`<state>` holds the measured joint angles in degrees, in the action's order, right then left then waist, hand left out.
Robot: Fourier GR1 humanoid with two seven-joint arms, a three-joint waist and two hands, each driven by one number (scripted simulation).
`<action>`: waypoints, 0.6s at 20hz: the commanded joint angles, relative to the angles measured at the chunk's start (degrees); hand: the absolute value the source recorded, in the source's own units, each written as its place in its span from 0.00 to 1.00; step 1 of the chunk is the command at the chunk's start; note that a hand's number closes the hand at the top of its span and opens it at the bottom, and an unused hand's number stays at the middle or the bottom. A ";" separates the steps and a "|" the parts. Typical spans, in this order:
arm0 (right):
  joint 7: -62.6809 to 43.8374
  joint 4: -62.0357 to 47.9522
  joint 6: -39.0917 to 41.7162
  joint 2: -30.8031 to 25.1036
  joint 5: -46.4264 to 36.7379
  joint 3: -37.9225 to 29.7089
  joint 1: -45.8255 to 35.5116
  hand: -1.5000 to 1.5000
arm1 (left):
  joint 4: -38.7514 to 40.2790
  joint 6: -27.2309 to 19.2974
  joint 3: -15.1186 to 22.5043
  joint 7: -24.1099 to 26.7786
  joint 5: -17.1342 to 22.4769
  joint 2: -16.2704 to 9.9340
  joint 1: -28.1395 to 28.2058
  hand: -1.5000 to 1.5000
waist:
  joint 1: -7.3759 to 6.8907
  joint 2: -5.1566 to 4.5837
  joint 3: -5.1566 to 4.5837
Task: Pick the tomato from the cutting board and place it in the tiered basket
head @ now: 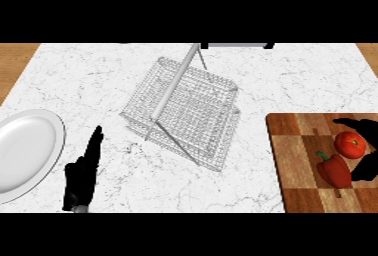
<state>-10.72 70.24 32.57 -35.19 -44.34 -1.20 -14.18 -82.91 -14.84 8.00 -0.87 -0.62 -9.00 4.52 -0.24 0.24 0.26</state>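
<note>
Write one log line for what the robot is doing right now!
right hand: open around tomato on cutting board | left hand: resting open | tiered basket: empty

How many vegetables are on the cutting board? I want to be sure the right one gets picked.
2: a tomato near the picture's right edge, and a red pepper just below-left of it. The right hand could hide more.

marble counter (pixel 96 85) bears plate (pixel 26 150), wire basket (pixel 184 112), cutting board (pixel 303 165).
</note>
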 commanded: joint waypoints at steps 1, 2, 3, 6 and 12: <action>1.85 -1.94 -1.68 1.60 -2.11 0.15 0.21 1.00 | 0.15 1.32 -0.36 -0.70 0.46 0.48 2.81 0.50 | 0.00 -0.24 -0.25; 4.60 -3.83 -4.89 1.79 -3.43 0.79 -0.16 1.00 | 0.23 1.12 0.18 -0.13 -0.39 0.56 3.29 0.50 | -0.09 -0.27 -0.24; 6.08 -8.78 -5.58 1.48 -4.35 0.41 -2.69 1.00 | 1.07 0.55 -0.08 -1.83 -0.45 1.55 0.62 0.50 | -0.17 -0.33 -0.24; 8.29 -6.72 -3.65 1.23 -2.92 -0.61 -3.24 1.00 | -1.93 2.16 -1.17 -2.05 0.33 -0.09 3.22 0.50 | -0.11 -0.24 -0.25; 12.87 -9.33 -15.14 3.30 -10.61 3.91 -3.30 1.00 | 0.70 1.14 0.39 0.64 -1.44 2.44 3.22 0.50 | -0.23 -0.31 -0.24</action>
<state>0.15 62.94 22.01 -34.12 -51.91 0.79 -16.51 -83.46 -13.66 7.37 0.29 -1.53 -7.80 5.81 -0.25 0.58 -0.21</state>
